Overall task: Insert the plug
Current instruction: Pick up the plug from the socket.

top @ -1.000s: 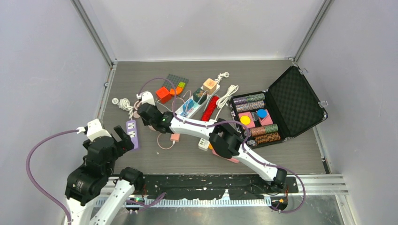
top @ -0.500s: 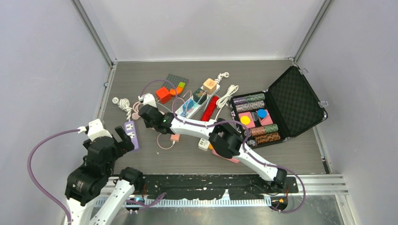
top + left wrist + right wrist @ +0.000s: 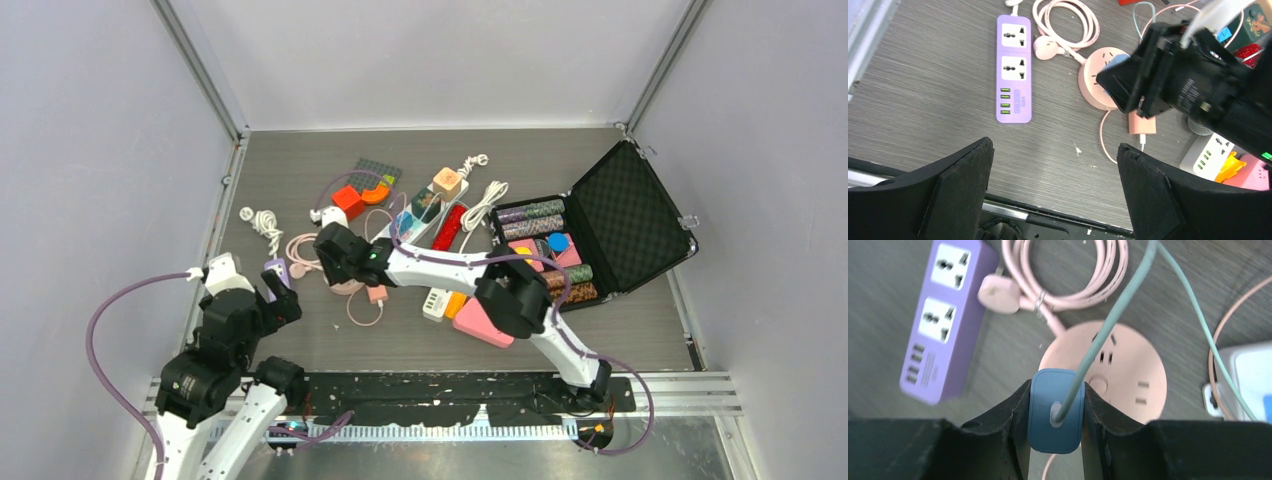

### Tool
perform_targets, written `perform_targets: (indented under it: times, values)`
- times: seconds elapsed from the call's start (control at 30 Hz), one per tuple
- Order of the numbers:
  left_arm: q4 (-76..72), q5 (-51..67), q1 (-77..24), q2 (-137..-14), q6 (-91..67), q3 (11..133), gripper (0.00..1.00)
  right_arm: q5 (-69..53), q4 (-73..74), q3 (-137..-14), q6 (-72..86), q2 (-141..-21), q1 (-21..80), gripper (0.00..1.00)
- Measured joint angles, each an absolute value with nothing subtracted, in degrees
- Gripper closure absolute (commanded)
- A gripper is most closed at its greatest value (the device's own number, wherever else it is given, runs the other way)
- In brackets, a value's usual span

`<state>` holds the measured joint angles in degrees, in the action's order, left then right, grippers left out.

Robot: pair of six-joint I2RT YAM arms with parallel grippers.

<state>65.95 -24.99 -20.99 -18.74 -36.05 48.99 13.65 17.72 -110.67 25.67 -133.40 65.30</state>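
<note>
My right gripper (image 3: pixel 1056 412) is shut on a blue plug (image 3: pixel 1056 410) with a teal cable (image 3: pixel 1128 305). It holds the plug just above the near-left edge of a round pink socket (image 3: pixel 1108 370). A purple power strip (image 3: pixel 943 320) lies to the left. In the top view the right gripper (image 3: pixel 340 255) is left of centre. My left gripper (image 3: pixel 1054 150) is open and empty above bare table, near the purple strip (image 3: pixel 1013 75) and the round socket (image 3: pixel 1095 82). In the top view the left gripper (image 3: pixel 275 298) partly hides the strip.
A coiled pink cable (image 3: pixel 1068 20) with its pink plug (image 3: pixel 998 290) lies beyond the socket. A small pink adapter (image 3: pixel 1142 122) and a white power strip (image 3: pixel 1208 150) lie to the right. An open black case of chips (image 3: pixel 600 235) stands at the right, and toy blocks (image 3: pixel 365 190) lie at the back.
My right gripper has carried the blue plug right and nearer, from beyond the purple strip to over the round pink socket. My left arm has shifted slightly to the right.
</note>
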Motion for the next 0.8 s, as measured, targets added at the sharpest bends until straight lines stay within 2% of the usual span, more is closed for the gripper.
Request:
perform_targets:
  times: [0.23,0.53,0.8]
  values:
    - [61.06,-22.70,-20.99,-18.65,-38.52,43.72,0.12,7.05,10.96,-94.78,23.35,-120.90,65.01,0.95]
    - [51.88,-18.98,-19.33,-27.62,-39.88,39.00,0.18,8.25,8.12,-90.26,22.63,-119.48,64.47,0.95]
    - [40.29,-6.48,-4.67,-37.30,-42.11,30.28,0.16,13.17,9.28,-88.31,21.43,-118.43,60.82,0.95]
